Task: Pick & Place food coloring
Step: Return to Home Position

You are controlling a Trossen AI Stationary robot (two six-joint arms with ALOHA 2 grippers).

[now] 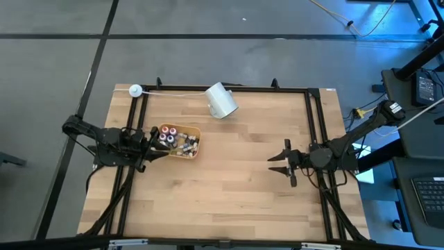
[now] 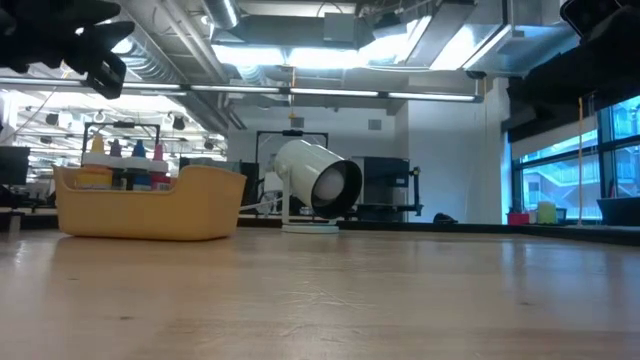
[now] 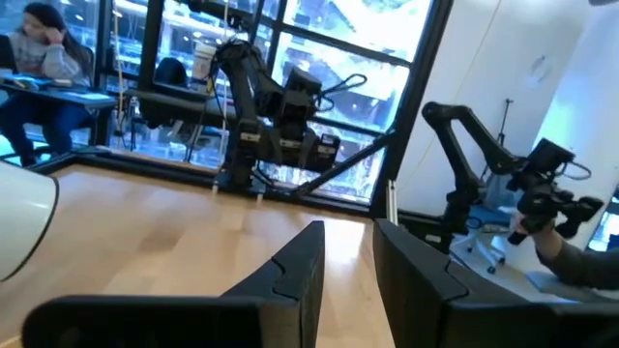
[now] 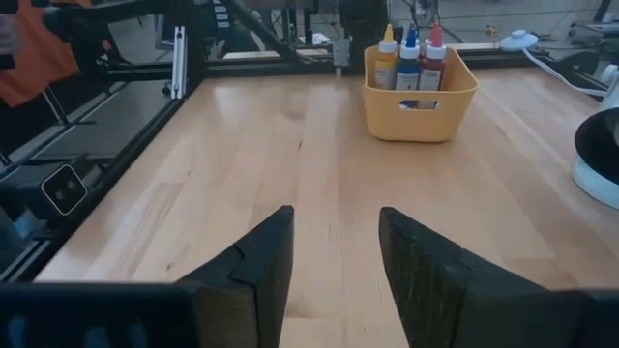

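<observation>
The food coloring bottles (image 1: 177,141) stand upright in the shallow yellow-orange tray (image 1: 197,132) left of the table's middle. In the right wrist view their yellow, blue and red caps (image 4: 410,43) rise above the tray's rim (image 4: 421,95). My left gripper (image 1: 154,140) hovers at the tray's left end, raised above it (image 2: 95,55). Its fingers are slightly apart (image 3: 348,266) with nothing between them. My right gripper (image 1: 276,164) is open over bare wood right of the middle, pointing toward the tray (image 4: 334,232).
A big white lamp stands on its base near the far edge, its mouth facing the near side (image 2: 335,182). A white cable with a round end (image 1: 135,90) runs along the far edge. Black frame rails (image 1: 316,125) border the table. Bare wood lies between tray and right gripper.
</observation>
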